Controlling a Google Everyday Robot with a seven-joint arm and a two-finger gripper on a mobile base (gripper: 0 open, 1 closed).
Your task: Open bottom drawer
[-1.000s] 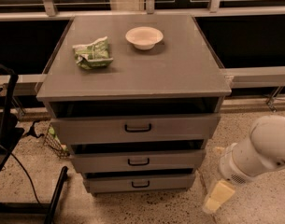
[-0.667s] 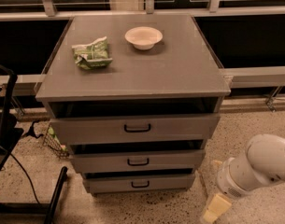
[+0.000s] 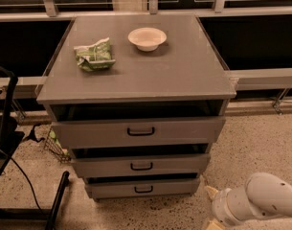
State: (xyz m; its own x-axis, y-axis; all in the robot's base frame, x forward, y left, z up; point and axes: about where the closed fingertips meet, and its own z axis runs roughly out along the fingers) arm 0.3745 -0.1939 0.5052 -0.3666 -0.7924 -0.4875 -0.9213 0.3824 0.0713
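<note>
Single view, looking down on the front of the table (image 3: 184,75), a grey unit with three stacked drawers. The bottom drawer (image 3: 164,188) sits at 6 o'clock from frame centre, lowest of the stack and just above the floor (image 3: 260,147). Its front is flat and grey, with a small black loop handle (image 3: 143,189) at mid-width. A dark gap runs along the top edge of the front; whether the drawer is pulled out at all cannot be told. The middle drawer (image 3: 141,166) lies directly above it at 12 o'clock, and the top drawer (image 3: 138,132) above that, each with its own black handle. On the table top, a white bowl (image 3: 147,38) stands toward the back near centre. A crumpled green packet (image 3: 94,55) lies at 8 o'clock from the bowl, near it but apart. The white arm (image 3: 270,200) enters from the lower right corner. The end effector (image 3: 210,209) is low over the floor at 4 o'clock from the bottom drawer, near its right end and clear of the front and the handle. It is partly cut by the frame edge, but it is open. A black stand (image 3: 6,128) is at the left edge, at 9 o'clock from the drawers.
</note>
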